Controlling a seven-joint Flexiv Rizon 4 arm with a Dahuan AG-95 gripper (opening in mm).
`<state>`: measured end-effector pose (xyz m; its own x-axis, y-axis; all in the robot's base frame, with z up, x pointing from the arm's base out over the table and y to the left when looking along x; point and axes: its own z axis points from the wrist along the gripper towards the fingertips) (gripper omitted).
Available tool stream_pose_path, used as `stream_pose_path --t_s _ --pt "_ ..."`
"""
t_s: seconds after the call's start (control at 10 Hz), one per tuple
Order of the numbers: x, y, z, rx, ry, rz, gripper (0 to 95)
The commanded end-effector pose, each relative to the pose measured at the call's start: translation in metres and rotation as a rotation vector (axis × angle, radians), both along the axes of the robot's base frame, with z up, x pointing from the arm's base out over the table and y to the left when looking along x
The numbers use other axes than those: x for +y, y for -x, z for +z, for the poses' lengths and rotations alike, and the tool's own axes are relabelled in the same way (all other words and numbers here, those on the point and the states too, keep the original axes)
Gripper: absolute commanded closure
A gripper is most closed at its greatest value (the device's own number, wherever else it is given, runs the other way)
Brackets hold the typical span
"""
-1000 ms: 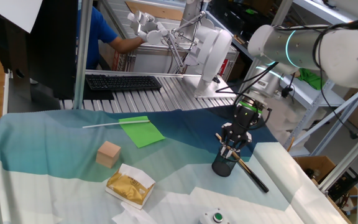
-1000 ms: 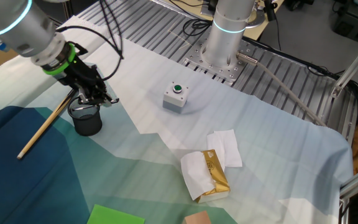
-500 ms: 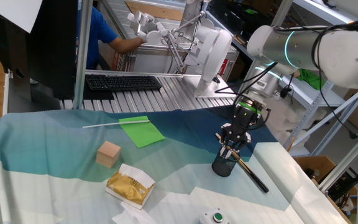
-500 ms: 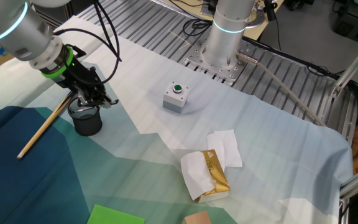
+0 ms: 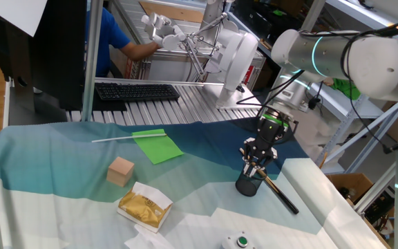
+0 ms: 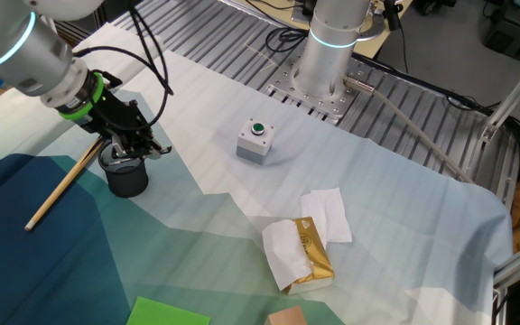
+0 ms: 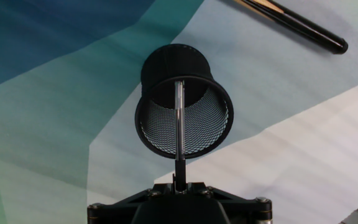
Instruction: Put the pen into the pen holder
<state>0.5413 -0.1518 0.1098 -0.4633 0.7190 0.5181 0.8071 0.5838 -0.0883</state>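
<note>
The pen holder (image 7: 166, 62), a small black mesh cup, stands upright on the cloth; it also shows in one fixed view (image 5: 247, 185) and in the other fixed view (image 6: 129, 179). My gripper (image 7: 179, 183) hangs straight above the cup's mouth and is shut on the pen (image 7: 179, 124), a slim black pen with a silvery glint. The pen points down, with its lower end inside the cup's rim. In the fixed views my gripper (image 5: 256, 166) (image 6: 125, 152) sits just over the cup, and the pen is too small to make out there.
A long brown-and-black stick (image 5: 278, 192) (image 6: 61, 185) (image 7: 291, 22) lies near the cup. A tan cube (image 5: 121, 171), green paper (image 5: 157, 146), a thin white rod (image 5: 126, 137), a yellow packet on tissue (image 6: 310, 253) and a button box (image 6: 257, 141) lie further off.
The arm has lowered slightly over the cup. The gripper stays shut on the pen above the holder.
</note>
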Motion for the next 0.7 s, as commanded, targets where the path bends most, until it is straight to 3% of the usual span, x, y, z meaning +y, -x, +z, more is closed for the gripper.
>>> stream_pose_path --t_s 0.1,0.3,0.4,0.7 --pt "0.0008 0.0016 0.0002 0.014 -0.007 0.008 95.0" --pt "0.0007 0.0018 0.0007 0.042 -0.022 0.015 95.0" --pt "0.0005 0.0020 0.0013 0.044 -0.028 0.015 95.0" --pt "-0.0004 0.0028 0.0037 0.026 -0.025 0.023 95.0"
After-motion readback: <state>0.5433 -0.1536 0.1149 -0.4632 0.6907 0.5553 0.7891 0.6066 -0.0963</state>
